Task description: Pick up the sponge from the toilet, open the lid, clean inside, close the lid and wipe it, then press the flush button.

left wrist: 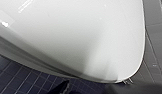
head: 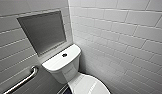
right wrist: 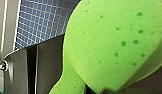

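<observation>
The white toilet (head: 72, 72) stands in the corner with its oval lid (head: 90, 86) down. Its dark round flush button (head: 64, 55) sits in the middle of the tank top. The lid (left wrist: 72, 37) shows large and glossy in the left wrist view, close under my left gripper (left wrist: 97, 90), which is open and holds nothing. The bright green sponge (right wrist: 114, 42) looms close in the right wrist view, pinched at its narrow end by my right gripper (right wrist: 102, 90).
A steel grab bar (head: 22, 82) runs along the left wall below a recessed grey niche (head: 44, 31). White tiled walls close in on both sides. Dark blue mosaic floor (left wrist: 19, 80) surrounds the bowl. A shiny grey metal surface (right wrist: 29, 70) lies beside the sponge.
</observation>
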